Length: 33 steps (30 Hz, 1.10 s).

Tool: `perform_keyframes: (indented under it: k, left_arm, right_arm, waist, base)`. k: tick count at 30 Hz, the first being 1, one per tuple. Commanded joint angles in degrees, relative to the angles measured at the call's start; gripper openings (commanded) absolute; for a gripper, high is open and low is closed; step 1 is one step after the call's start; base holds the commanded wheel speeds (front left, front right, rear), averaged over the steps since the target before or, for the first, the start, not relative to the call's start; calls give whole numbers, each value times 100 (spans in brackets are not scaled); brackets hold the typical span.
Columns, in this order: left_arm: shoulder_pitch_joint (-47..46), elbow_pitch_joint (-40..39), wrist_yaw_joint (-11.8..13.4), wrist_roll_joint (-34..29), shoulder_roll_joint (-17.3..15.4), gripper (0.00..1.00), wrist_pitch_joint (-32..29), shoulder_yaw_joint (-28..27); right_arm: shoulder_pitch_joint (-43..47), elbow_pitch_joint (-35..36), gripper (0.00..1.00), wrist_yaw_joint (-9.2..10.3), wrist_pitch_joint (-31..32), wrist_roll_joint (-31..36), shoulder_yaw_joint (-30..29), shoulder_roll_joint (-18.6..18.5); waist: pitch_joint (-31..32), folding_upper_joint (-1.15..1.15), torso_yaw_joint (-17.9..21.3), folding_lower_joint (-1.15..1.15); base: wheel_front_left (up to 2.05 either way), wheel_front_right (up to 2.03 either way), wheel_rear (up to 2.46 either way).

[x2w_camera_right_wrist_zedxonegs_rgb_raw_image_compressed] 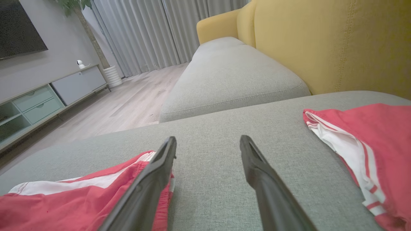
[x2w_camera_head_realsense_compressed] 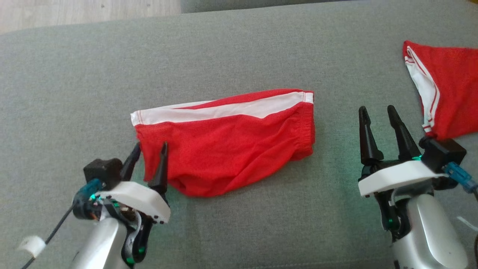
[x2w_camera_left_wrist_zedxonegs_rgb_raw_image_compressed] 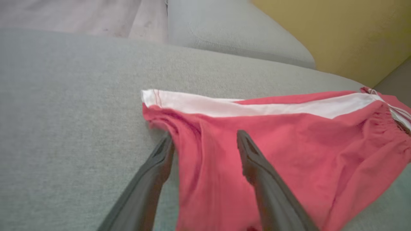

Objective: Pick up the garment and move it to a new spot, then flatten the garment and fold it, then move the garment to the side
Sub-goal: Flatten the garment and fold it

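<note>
Red shorts (x2w_camera_head_realsense_compressed: 224, 149) with a white side stripe lie folded near the middle of the grey sofa cushion (x2w_camera_head_realsense_compressed: 239, 48), waistband end toward my right. My left gripper (x2w_camera_head_realsense_compressed: 150, 149) sits at their lower left corner with its jaws spread wide and nothing clamped. From the head view I see the two dark tips straddling that corner. My left wrist view brings it closer: one finger (x2w_camera_left_wrist_zedxonegs_rgb_raw_image_compressed: 160, 160) runs along the very edge of the cloth where it meets the cushion, and the other lies over the red fabric, with a rumpled fold between them. I cannot tell whether either finger presses the cloth.

My right gripper (x2w_camera_head_realsense_compressed: 377, 112) is also wide, empty, and over bare cushion, well apart from the shorts' waistband. It stands between them and a second red garment (x2w_camera_head_realsense_compressed: 444, 89) with white trim at the far right. The head view cuts that garment off at its edge.

My right wrist view adds the room: a yellow backrest (x2w_camera_right_wrist_zedxonegs_rgb_raw_image_compressed: 321, 38), a further grey seat cushion (x2w_camera_right_wrist_zedxonegs_rgb_raw_image_compressed: 231, 73), a wooden floor (x2w_camera_right_wrist_zedxonegs_rgb_raw_image_compressed: 128, 102), grey curtains (x2w_camera_right_wrist_zedxonegs_rgb_raw_image_compressed: 144, 29) and a low cabinet (x2w_camera_right_wrist_zedxonegs_rgb_raw_image_compressed: 48, 99).
</note>
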<state>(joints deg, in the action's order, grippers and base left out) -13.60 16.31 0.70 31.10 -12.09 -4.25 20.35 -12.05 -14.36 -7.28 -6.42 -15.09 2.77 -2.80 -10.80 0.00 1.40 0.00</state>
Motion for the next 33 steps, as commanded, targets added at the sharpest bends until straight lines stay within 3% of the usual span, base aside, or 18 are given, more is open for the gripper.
perform_keyframes:
  k: [1, 11, 19, 33]
  left_arm:
    - [-164, -224, 66, -96, -123, 100, 165, -200]
    - [233, -668, 407, -580, -184, 100, 1199, -216]
    - [938, -1205, 790, -617, -69, 100, 1343, -188]
    - [1253, -1603, 997, -659, 1, 100, 1313, -41]
  right_arm:
    - [23, 211, 100, -21, 45, 39, 85, -8]
    - [241, 201, 100, -21, 394, 56, 0, -8]
    - [-88, -76, 100, -21, 1674, 38, 128, -8]
    - [-891, -1288, 100, -21, 3177, 365, -352, -8]
  waist:
    - [51, 0, -14, 0]
    - [511, 0, -191, 0]
    - [685, 0, -538, 0]
    - [750, 0, -1324, 0]
  base:
    - [0, 0, 0]
    - [0, 0, 0]
    - [0, 0, 0]
    - [0, 0, 0]
